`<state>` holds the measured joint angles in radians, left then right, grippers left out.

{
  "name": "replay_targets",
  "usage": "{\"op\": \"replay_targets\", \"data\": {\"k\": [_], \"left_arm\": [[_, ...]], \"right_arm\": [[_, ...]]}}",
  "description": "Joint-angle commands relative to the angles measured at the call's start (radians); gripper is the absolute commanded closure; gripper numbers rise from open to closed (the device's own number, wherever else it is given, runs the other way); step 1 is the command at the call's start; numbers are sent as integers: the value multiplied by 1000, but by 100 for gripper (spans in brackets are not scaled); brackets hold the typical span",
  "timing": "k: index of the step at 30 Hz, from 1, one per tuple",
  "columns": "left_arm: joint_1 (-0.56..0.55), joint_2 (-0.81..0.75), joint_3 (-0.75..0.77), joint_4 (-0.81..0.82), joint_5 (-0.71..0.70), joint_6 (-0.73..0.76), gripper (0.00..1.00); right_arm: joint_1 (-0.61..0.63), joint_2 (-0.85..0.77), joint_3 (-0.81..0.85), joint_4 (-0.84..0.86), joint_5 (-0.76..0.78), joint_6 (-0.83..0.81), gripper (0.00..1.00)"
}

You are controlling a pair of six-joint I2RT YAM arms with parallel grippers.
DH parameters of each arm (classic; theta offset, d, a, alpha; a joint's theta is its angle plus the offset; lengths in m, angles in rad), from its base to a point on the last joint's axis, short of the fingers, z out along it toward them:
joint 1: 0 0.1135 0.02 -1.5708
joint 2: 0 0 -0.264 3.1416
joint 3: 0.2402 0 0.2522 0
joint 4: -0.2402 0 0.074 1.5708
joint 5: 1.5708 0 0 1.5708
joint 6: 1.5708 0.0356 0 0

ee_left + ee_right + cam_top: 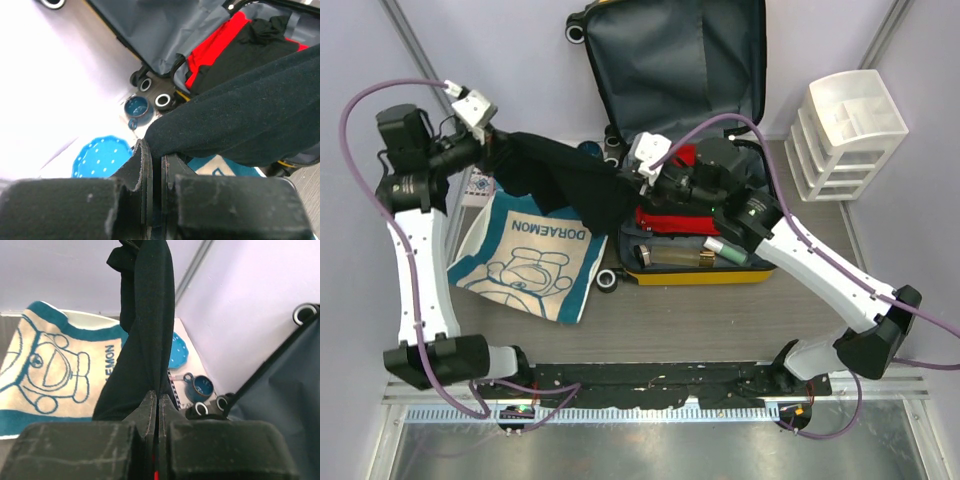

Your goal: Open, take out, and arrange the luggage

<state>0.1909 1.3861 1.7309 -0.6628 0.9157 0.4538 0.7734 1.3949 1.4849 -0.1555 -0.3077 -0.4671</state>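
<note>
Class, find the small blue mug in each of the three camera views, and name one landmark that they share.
Top external: blue mug just left of the luggage, above the black garment.
Left wrist: mug left of centre.
Right wrist: mug lower right of centre.
Shared landmark: the luggage's white-ringed wheels beside it.

Suitcase (680, 60) — far end of the raised lid is cut off by the far edge of the overhead view; the right wrist view loses its right side.

Black garment (570, 185) covers part of the suitcase's left side and the far edge of the towel (530, 260). In the right wrist view it hides the start of the towel's lettering.

Blue plate (100, 157) — near rim is hidden behind a finger of the left gripper (154, 159).

Long items (670, 256) in the suitcase's near part are too small to identify.
</note>
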Motion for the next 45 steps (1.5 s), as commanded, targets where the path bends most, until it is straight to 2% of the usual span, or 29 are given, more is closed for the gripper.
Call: {"op": "replay_targets", "data": {"k": [1, 4, 11, 15, 21, 28, 31, 35, 40, 42, 43, 45], "left_arm": [[87, -140, -50, 98, -52, 52, 100], [126, -222, -80, 25, -122, 138, 100], [165, -406, -220, 22, -281, 278, 100], [165, -432, -267, 34, -372, 290, 100], [165, -407, -353, 61, -419, 355, 100], [163, -297, -461, 152, -333, 315, 100], [165, -245, -495, 256, -310, 250, 100], [173, -133, -510, 337, -210, 192, 100], [219, -44, -540, 419, -115, 220, 100], [257, -3, -539, 356, -40, 276, 100], [266, 10, -534, 310, -17, 389, 100], [289, 54, -507, 93, 34, 550, 100]], "right_arm": [[70, 1, 101, -27, 48, 7, 99], [145, 19, 147, -61, 61, -7, 99], [329, 35, 156, -81, 99, -53, 99], [343, 82, 189, -75, 94, -7, 99], [330, 145, 198, -44, 107, 12, 99], [182, 237, 163, -7, 73, 42, 99], [159, 274, 150, 22, 62, 22, 99], [141, 320, 155, 65, 61, -2, 99], [141, 380, 140, 83, 21, -7, 99], [150, 403, 118, 89, 15, -2, 99], [153, 411, 112, 88, 1, -2, 99], [162, 435, 89, 91, -17, -1, 99]]}}
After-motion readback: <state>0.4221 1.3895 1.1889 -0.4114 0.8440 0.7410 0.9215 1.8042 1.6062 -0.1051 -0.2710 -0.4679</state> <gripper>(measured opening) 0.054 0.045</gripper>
